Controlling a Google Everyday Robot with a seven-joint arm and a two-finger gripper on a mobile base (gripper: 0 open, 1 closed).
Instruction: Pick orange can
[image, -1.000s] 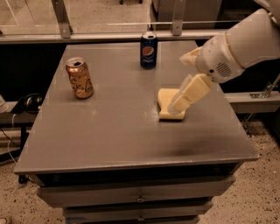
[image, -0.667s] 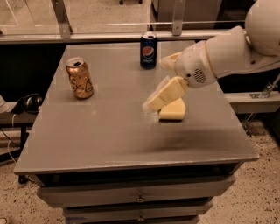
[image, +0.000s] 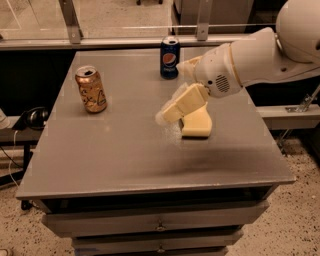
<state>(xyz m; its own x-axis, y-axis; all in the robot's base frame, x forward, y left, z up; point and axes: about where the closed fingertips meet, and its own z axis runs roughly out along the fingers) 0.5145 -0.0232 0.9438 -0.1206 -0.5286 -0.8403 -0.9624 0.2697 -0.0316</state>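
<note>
Currently the orange can (image: 91, 89) stands upright on the left rear part of the grey table (image: 125, 165), its silver top with the opening facing up and dark script showing on its coppery side. Nothing touches it. A blue can (image: 170, 57) stands upright near the back edge of the table, to the right of the orange can and well apart from it.

The white arm (image: 250, 57) reaches in from the right, above the table. At its end, the end effector (image: 179, 126) hangs over the middle-right of the table, with its two cream-coloured fingers spread apart and nothing between them. One finger (image: 182, 103) slants down and to the left, toward the side where the orange can is; the other (image: 196, 122) points left, well above the surface.

The orange can lies to the left of the end effector and a little farther back on the table, with a stretch of bare surface between them. The blue can is behind the end effector, nearer to the fingertips than to the arm's wrist.

Below the table's top, two drawers (image: 160, 227) with small handles face the camera.
</note>
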